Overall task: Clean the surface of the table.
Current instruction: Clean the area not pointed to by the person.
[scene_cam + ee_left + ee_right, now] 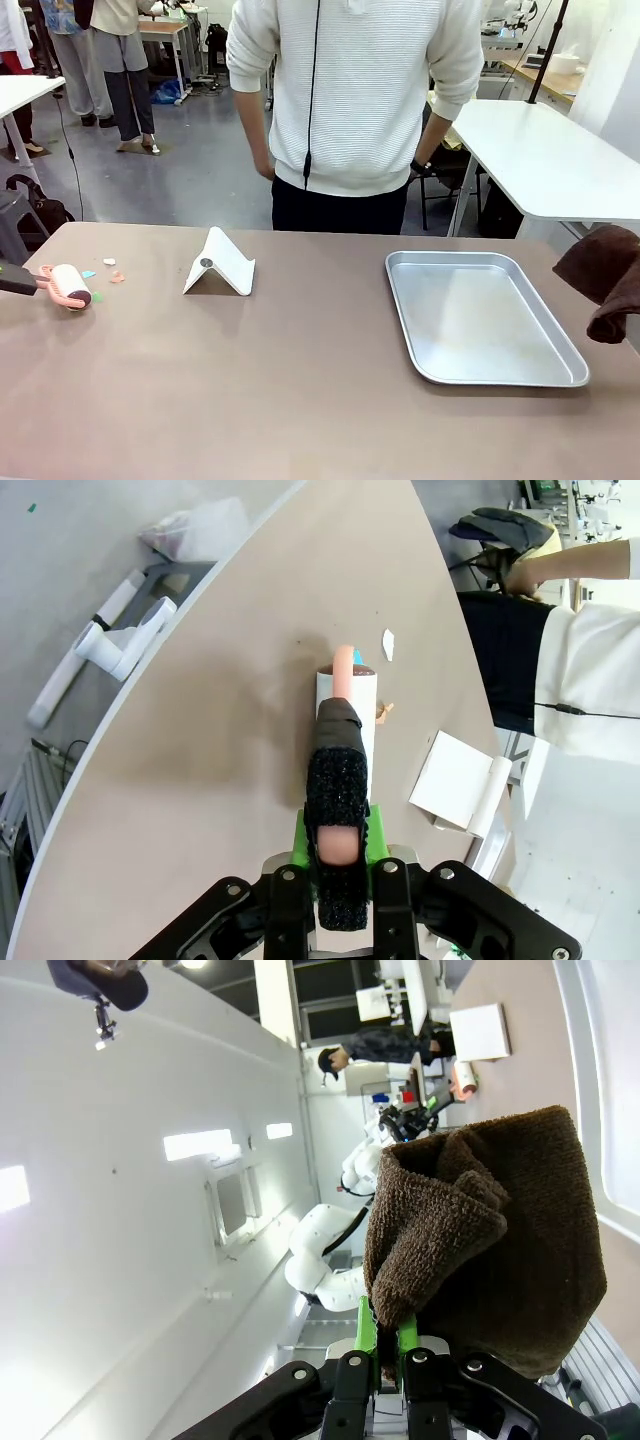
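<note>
The taupe-brown table (pixel 300 400) carries a few small paper scraps (pixel 109 262) near its far left end. Among them lies a lint roller (pixel 68 285) with a pink handle and a white roll. In the left wrist view my left gripper (pixel 338 852) is shut on the roller's black foam grip (pixel 338 790), and the roll (pixel 350 705) rests on the table beside a white scrap (pixel 388 645). My right gripper (pixel 388 1345) is shut on a brown towel (pixel 490 1250). That towel (pixel 605 275) hangs above the table's right edge.
A white folded stand (pixel 220 265) sits left of centre. A shallow metal tray (pixel 480 375) lies on the right half. A person in a white sweater (pixel 350 100) stands at the far side. White-topped tables stand behind.
</note>
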Motion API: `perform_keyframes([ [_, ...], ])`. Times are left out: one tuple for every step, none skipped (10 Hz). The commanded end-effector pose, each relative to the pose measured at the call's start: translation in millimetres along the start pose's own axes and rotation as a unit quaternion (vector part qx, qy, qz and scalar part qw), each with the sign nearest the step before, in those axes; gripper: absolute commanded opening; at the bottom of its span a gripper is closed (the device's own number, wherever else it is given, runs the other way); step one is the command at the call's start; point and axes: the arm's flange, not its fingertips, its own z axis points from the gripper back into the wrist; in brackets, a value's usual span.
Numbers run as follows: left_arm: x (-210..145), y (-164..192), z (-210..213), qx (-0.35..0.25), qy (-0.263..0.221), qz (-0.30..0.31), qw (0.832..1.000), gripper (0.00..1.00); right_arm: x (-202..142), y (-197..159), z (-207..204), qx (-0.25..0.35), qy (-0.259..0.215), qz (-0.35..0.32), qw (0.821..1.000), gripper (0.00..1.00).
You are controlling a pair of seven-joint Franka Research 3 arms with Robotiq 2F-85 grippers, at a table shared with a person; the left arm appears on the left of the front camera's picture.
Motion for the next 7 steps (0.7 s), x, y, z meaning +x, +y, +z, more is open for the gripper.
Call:
perform_keyframes([
  [1,-6,-19,0.033,0.002,0.009,0.999,0.03,-4,3,1,0.003,0.007,0.001,1.0,0.08],
  [0,-11,-28,0.042,0.01,0.005,0.999,0.03,-4,3,1,0.003,0.007,0.001,1.0,0.08],
  [1,-16,-37,0.052,0.017,0.004,0.998,0.03,-4,3,1,0.003,0.007,0.001,1.0,0.08],
  [2,-25,-46,0.065,0.019,0.007,0.998,0.03,-4,3,1,0.003,0.007,0.001,1.0,0.08],
  [9,-33,-52,0.07,0.024,0.012,0.997,0.03,-4,3,1,0.003,0.007,0.001,1.0,0.08],
  [16,-41,-59,0.076,0.024,0.023,0.997,0.03,-4,3,1,0.003,0.007,0.001,1.0,0.08],
  [20,-51,-67,0.083,0.029,0.025,0.996,0.03,-4,3,1,0.003,0.007,0.001,1.0,0.08],
])
